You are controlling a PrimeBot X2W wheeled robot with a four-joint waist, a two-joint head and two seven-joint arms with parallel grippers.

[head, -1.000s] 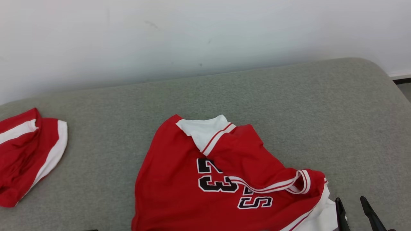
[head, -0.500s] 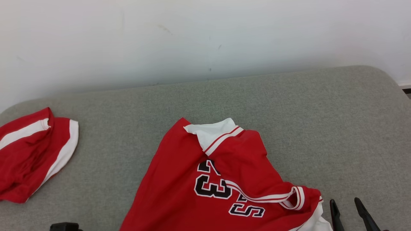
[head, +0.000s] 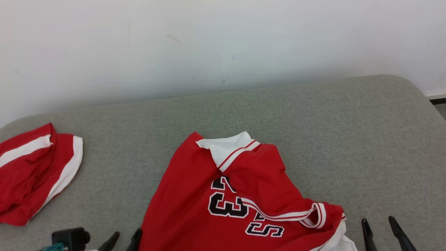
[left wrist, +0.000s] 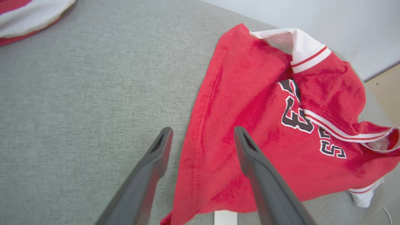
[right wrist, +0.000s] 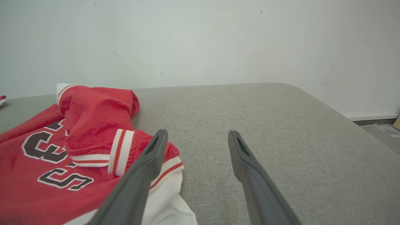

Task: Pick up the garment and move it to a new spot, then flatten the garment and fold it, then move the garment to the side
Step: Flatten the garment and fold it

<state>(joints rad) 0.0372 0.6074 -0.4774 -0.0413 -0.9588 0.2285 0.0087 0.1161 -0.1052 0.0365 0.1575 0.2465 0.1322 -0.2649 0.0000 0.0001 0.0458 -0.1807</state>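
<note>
Head view shows the red jersey (head: 216, 195) crumpled at the near edge of the grey surface (head: 313, 122), its long axis toward the wall. The left gripper (head: 126, 234), spread, straddles its left hem and is nearer; the right gripper (head: 378, 221), spread too, stands just beside.

The head view's bottom edge is cutting off the lower part of the red jersey (head: 195, 209). Its folded-over flap (head: 264, 181) is covering part of the black numerals (head: 226, 205) and of the lettering (head: 266, 230) beneath them. The left edge is cropping the second red-and-white garment (head: 31, 174). The left pincer (head: 126, 233) and right pincer (head: 378, 219) are running off the bottom edge just below their fingertips. In the left wrist view a white patch (left wrist: 225, 217) is peeking out from under the jersey, too cropped to identify.
</note>
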